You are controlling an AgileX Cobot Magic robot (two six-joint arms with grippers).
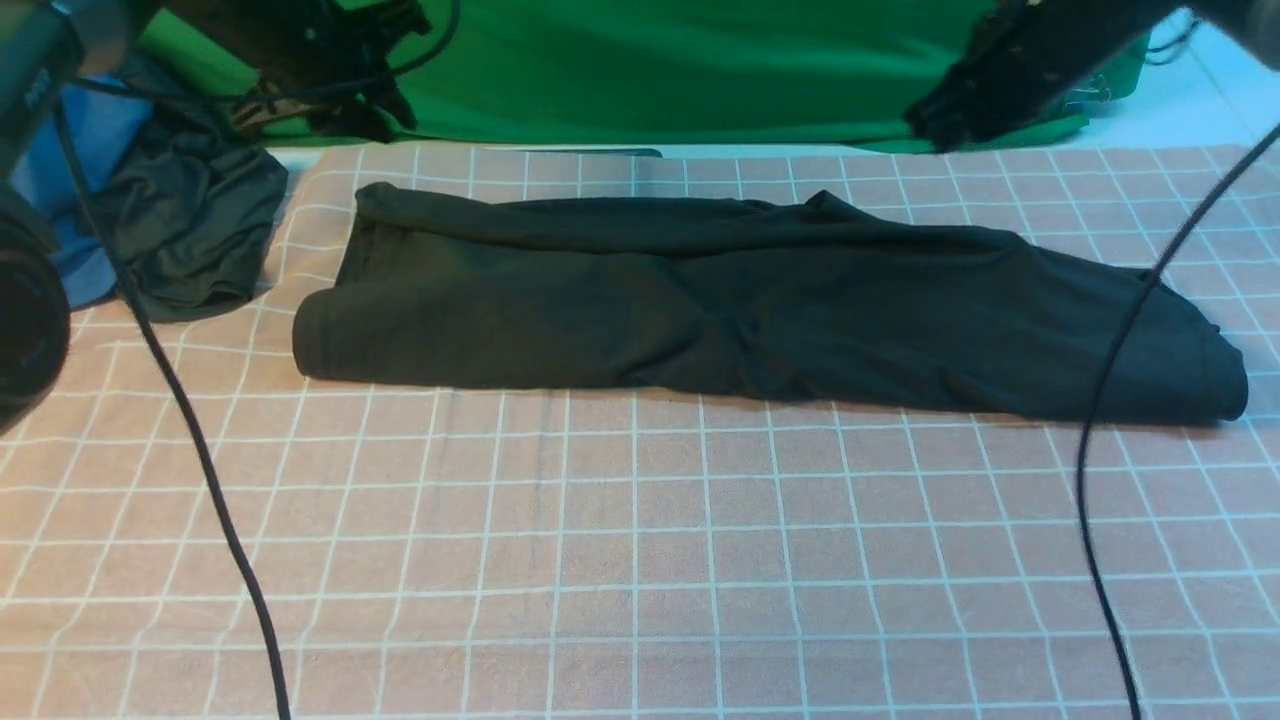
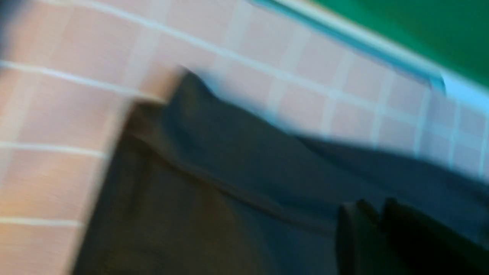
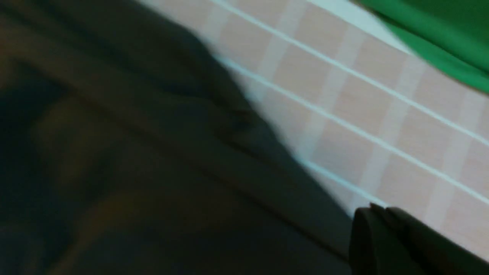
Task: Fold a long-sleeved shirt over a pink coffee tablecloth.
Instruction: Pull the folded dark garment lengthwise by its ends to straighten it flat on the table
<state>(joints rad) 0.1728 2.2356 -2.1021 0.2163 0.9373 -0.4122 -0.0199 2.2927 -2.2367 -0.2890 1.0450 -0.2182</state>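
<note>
The long-sleeved shirt (image 1: 740,310) lies folded into a long black band across the far half of the pink coffee tablecloth (image 1: 640,540). Its logo and neck label are hidden. My left gripper (image 1: 385,118) hangs raised behind the shirt's left end, its fingers slightly open and closing with nothing between them. My right gripper (image 1: 938,125) is raised behind the shirt's right part, shut and also empty. The blurred left wrist view has the shirt (image 2: 214,198) under the closing gripper (image 2: 372,208). In the right wrist view, the gripper (image 3: 376,211) sits over the shirt's edge (image 3: 153,160) and the tablecloth (image 3: 382,114).
A smaller dark garment (image 1: 190,230) and a blue garment (image 1: 85,150) lie at the far left. A green cloth (image 1: 650,70) hangs along the back. Black cables (image 1: 200,470) (image 1: 1095,450) cross the tablecloth on both sides. A bulky arm part (image 1: 25,310) fills the near left edge.
</note>
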